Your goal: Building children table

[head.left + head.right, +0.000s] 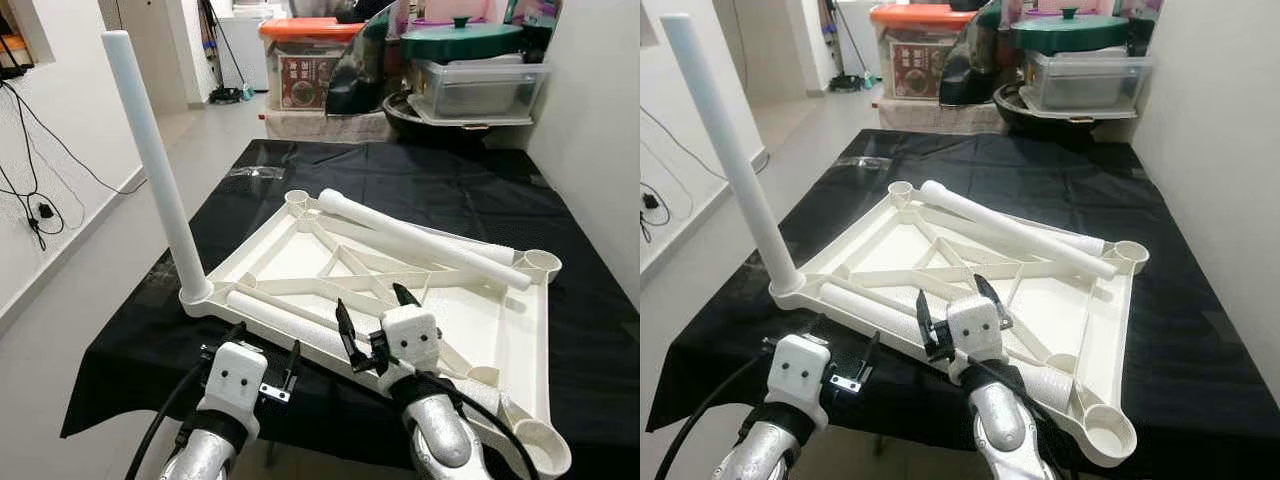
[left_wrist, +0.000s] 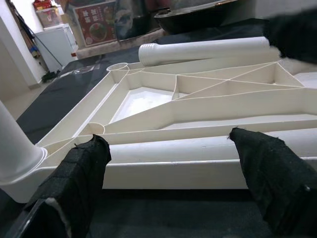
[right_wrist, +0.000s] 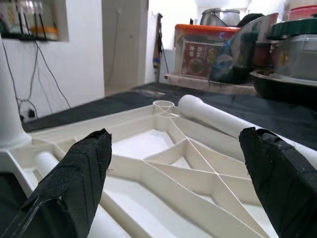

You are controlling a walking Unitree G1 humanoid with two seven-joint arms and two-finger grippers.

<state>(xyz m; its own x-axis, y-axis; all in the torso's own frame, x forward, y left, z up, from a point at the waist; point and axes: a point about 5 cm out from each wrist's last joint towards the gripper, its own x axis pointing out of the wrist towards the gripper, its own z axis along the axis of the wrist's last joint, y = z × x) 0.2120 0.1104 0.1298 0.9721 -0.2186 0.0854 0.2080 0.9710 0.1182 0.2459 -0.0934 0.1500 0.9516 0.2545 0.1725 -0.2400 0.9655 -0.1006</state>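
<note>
A white plastic tabletop (image 1: 245, 250) lies upside down on a black-covered table (image 1: 590, 330). One white leg (image 1: 155, 165) stands upright in its near-left corner socket. A loose leg (image 1: 420, 238) lies slantwise across the far part, and another (image 1: 280, 315) lies along the near edge. My left gripper (image 1: 265, 350) is open just in front of the near edge, with nothing held; its wrist view faces that edge and the near leg (image 2: 208, 148). My right gripper (image 1: 375, 312) is open above the ribbed underside (image 3: 188, 163), also with nothing in it.
The corner sockets at far left (image 1: 297, 200), far right (image 1: 540, 265) and near right (image 1: 540, 445) have no legs in them. Storage boxes (image 1: 305, 65) and a green-lidded pot (image 1: 460, 40) stand beyond the table. Cables (image 1: 30, 200) hang on the left wall; a wall is close on the right.
</note>
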